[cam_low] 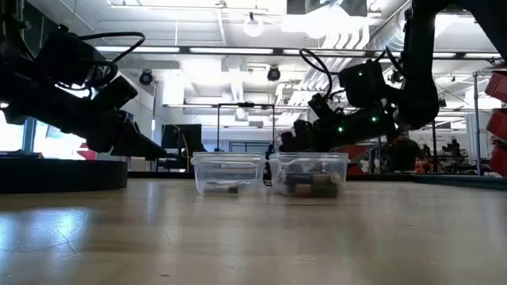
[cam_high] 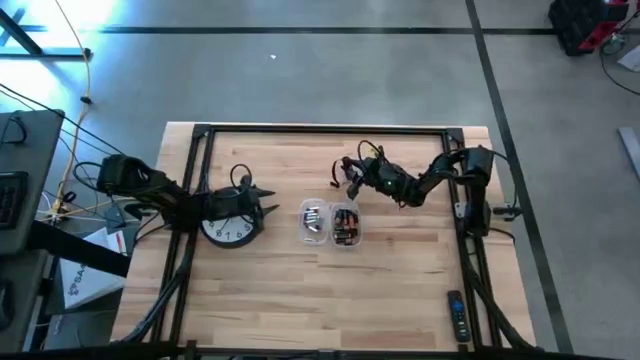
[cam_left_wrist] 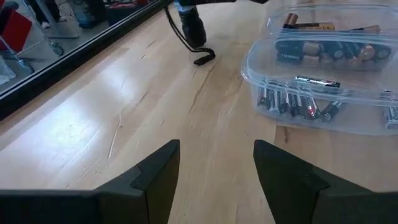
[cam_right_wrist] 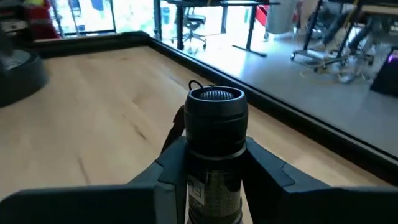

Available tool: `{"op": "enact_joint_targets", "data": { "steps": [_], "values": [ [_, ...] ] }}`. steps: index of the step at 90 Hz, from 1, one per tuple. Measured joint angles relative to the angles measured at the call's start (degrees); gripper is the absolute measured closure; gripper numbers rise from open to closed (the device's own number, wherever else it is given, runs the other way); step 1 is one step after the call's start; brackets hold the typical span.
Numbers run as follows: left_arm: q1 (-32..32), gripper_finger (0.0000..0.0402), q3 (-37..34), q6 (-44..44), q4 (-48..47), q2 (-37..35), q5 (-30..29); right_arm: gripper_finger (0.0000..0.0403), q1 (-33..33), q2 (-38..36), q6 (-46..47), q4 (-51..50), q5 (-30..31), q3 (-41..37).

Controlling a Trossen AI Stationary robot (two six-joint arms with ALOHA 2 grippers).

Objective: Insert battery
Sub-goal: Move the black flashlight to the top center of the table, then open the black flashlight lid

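We see the right claw [cam_right_wrist: 214,180] clamped on what looks like a flashlight [cam_right_wrist: 214,124], lifted off the worktop [cam_high: 400,290] beside the battery tubs [cam_high: 331,224], presumably for loading, while the left claw [cam_left_wrist: 214,171] hovers apart over the clock [cam_high: 229,228].

Two tubs of batteries [cam_high: 331,224] sit side by side mid-surface [cam_high: 330,300]; clock [cam_high: 230,228] to their left, remote [cam_high: 456,315] near the front right corner.

Two clear tubs [cam_high: 331,224] of batteries, one clock [cam_high: 229,229], one remote [cam_high: 456,316], one flashlight [cam_right_wrist: 214,149].
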Motion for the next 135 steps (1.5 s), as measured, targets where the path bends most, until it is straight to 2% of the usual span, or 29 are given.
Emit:
{"op": "enact_joint_targets", "data": {
  "steps": [36, 67, 109, 135],
  "values": [
    [0.0, 0.0212, 0.0, 0.01, -0.02, 0.0, 0.0, 0.0288, 0.12, -0.04, 0.99, -0.86, 1.72, 0.0],
    [0.01, 0.0212, 0.02, 0.01, -0.02, 0.0, 0.0, 0.0256, 0.15, -1.08, -0.47, -1.7, 2.14, -0.07],
    [0.0, 0.0212, 0.02, 0.0, -0.02, 0.0, 0.0, 0.0176, 1.01, -10.89, -3.06, -13.45, 2.69, -0.09],
    [0.02, 0.0212, 0.04, 0.02, -0.04, 0.0, 0.02, 0.0167, 1.64, -19.68, -3.15, -23.53, 2.28, -0.09]
  ]
}}
